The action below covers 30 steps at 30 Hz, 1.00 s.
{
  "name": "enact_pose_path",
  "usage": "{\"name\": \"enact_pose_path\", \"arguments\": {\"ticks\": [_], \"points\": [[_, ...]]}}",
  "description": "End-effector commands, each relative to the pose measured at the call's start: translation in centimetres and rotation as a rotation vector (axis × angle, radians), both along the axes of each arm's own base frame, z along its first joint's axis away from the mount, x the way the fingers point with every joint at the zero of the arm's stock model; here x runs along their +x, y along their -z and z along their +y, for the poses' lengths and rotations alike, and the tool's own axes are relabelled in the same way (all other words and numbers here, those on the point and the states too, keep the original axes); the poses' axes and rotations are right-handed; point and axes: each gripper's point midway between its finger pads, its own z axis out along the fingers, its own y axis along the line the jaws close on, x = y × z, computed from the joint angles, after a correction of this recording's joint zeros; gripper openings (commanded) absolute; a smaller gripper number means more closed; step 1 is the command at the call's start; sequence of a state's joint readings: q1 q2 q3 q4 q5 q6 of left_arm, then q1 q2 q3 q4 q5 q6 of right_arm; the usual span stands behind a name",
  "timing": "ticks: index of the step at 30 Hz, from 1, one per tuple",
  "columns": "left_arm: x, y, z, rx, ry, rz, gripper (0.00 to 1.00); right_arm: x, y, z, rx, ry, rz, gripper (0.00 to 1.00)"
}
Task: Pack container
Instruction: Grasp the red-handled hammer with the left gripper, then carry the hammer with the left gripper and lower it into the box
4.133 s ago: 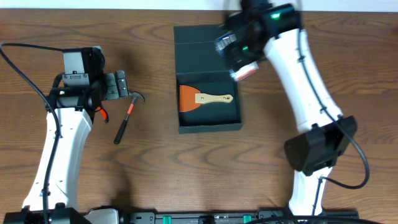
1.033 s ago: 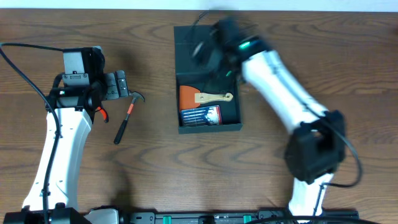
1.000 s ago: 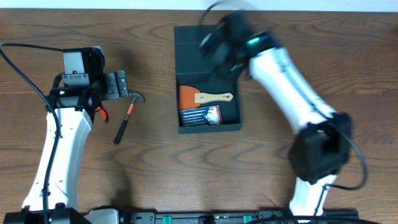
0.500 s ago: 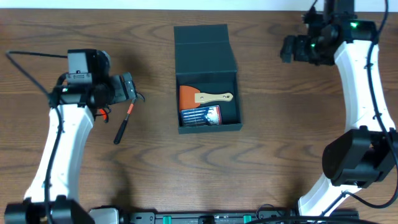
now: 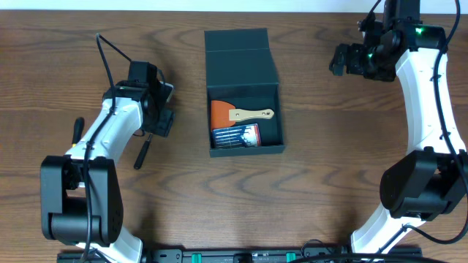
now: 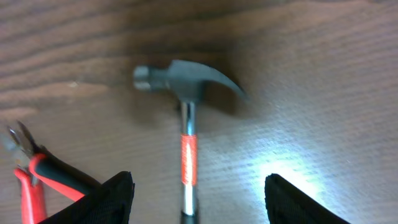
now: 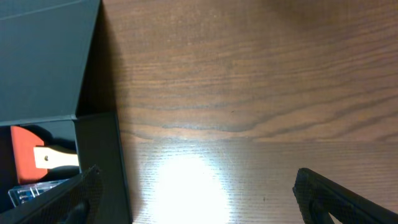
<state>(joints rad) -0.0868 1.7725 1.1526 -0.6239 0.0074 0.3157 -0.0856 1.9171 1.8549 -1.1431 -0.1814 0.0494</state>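
The container (image 5: 240, 62) sits mid-bench (image 5: 329, 183) with its lid flap thrown back on the far side. It already holds an orange-bladed scraper (image 5: 241, 115) and a packet of small tools (image 5: 235, 136). The hammer (image 6: 186, 118) and red-handled pliers (image 6: 28, 171) lie out to the left, so I judge the packing about half done. The left claw (image 6: 202, 199) hangs over the hammer, spread either side of its handle and not pinching. The right claw (image 7: 199, 193) is spread and empty at far right. Since four seconds ago the packet has joined the scraper, the right arm has pulled clear of the box, and the left arm has swung onto the hammer
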Motion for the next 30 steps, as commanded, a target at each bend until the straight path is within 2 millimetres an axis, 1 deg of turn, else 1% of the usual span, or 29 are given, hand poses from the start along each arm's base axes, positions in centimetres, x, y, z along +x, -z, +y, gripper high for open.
{"name": "enact_pose_path", "arguments": {"ticks": [1, 4, 12, 17, 19, 22, 26, 29, 30], "points": [[1.0, -0.2, 0.9, 0.05, 0.012, -0.03, 0.67, -0.4, 0.3, 0.2, 0.016, 0.011, 0.019, 0.99], [1.4, 0.2, 1.0, 0.045, -0.008, -0.035, 0.67, -0.6, 0.4, 0.3, 0.017, 0.011, 0.027, 0.99], [0.7, 3.1, 1.0, 0.051, -0.005, 0.042, 0.66, -0.8, 0.5, 0.3, 0.018, 0.011, 0.037, 0.99], [0.8, 3.7, 1.0, 0.052, -0.005, 0.049, 0.65, -1.1, 0.6, 0.3, 0.019, 0.011, 0.053, 0.99], [0.7, 4.0, 1.0, 0.052, -0.005, 0.057, 0.63, -1.2, 0.6, 0.3, 0.019, 0.011, 0.057, 0.99], [0.6, 4.4, 1.0, 0.053, -0.005, 0.068, 0.58, -1.4, 0.7, 0.3, 0.019, 0.011, 0.063, 0.99], [0.3, 5.2, 1.1, 0.055, -0.004, 0.091, 0.41, -1.4, 0.7, 0.3, 0.019, 0.011, 0.064, 0.99], [0.3, 5.3, 1.0, 0.055, -0.004, 0.095, 0.27, -1.4, 0.7, 0.3, 0.017, 0.012, 0.066, 0.99], [0.3, 5.3, 1.0, 0.055, -0.003, 0.094, 0.24, -1.4, 0.7, 0.3, 0.017, 0.012, 0.066, 0.99]]}}
